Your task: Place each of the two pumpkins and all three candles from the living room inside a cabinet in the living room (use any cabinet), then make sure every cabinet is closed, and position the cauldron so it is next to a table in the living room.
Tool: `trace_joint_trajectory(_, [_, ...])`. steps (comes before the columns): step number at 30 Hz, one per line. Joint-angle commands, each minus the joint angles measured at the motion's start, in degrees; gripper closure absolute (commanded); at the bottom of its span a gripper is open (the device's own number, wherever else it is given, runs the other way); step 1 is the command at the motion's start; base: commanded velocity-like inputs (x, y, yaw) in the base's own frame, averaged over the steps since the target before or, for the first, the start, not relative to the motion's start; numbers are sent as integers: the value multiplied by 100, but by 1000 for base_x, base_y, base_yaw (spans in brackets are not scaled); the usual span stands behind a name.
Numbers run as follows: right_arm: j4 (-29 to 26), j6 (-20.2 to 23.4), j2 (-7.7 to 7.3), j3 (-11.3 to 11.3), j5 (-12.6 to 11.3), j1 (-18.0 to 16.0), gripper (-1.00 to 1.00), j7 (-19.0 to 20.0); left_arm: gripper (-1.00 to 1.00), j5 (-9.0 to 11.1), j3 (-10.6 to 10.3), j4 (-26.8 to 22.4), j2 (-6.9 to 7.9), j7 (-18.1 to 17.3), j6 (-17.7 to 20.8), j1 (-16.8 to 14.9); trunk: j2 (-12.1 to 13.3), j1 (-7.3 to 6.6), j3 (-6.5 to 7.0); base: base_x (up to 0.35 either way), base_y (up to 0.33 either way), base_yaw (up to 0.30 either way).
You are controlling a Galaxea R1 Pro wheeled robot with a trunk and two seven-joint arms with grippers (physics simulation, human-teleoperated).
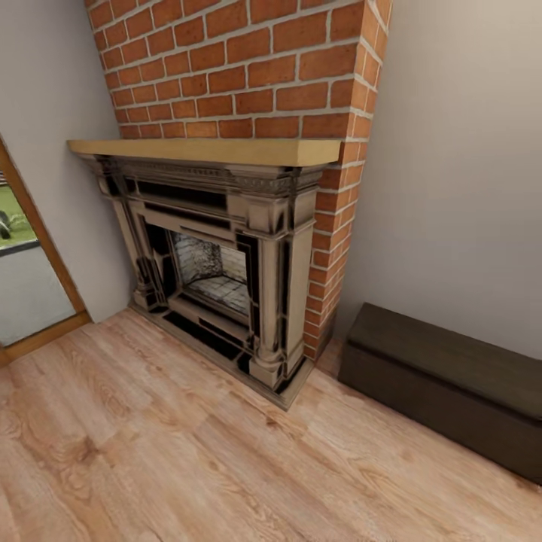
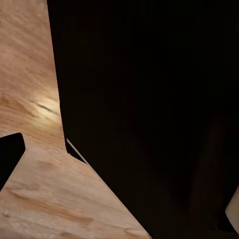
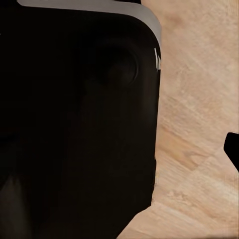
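Robot in transit. Head view: long low dark-brown wooden cabinet (image 1: 444, 380) against the wall, just right of the brick fireplace with tan wooden mantel (image 1: 218, 248); its long axis follows the wall. Light plank floor (image 1: 150, 452) in front. Both grippers' state: cannot tell. Which arm is nearer: undetermined.

text: none legible | labels: none | brands: none | numbers: none | signs: none

Head camera down toward fireplace (image 1: 218, 263); wrist cameras low over floor (image 1: 150, 452).
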Motion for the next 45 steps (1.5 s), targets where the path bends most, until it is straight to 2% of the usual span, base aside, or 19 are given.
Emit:
trace_joint_trajectory(1, [2, 0, 2, 0, 2, 0, -100, 1, -100, 0, 0, -1, 0, 0, 0, 0, 0, 0, 0, 0, 0, -285])
trace_joint_trajectory(24, [6, 0, 6, 17, 5, 0, -100, 2, -100, -4, 0, -2, 0, -7, -1, 0, 0, 0, 0, 31, 2, -285])
trace_joint_trajectory(45, [6, 0, 6, 17, 4, 0, -100, 2, -100, -4, 0, -1, 0, -19, -2, 0, 0, 0, 0, 226, 167, -285])
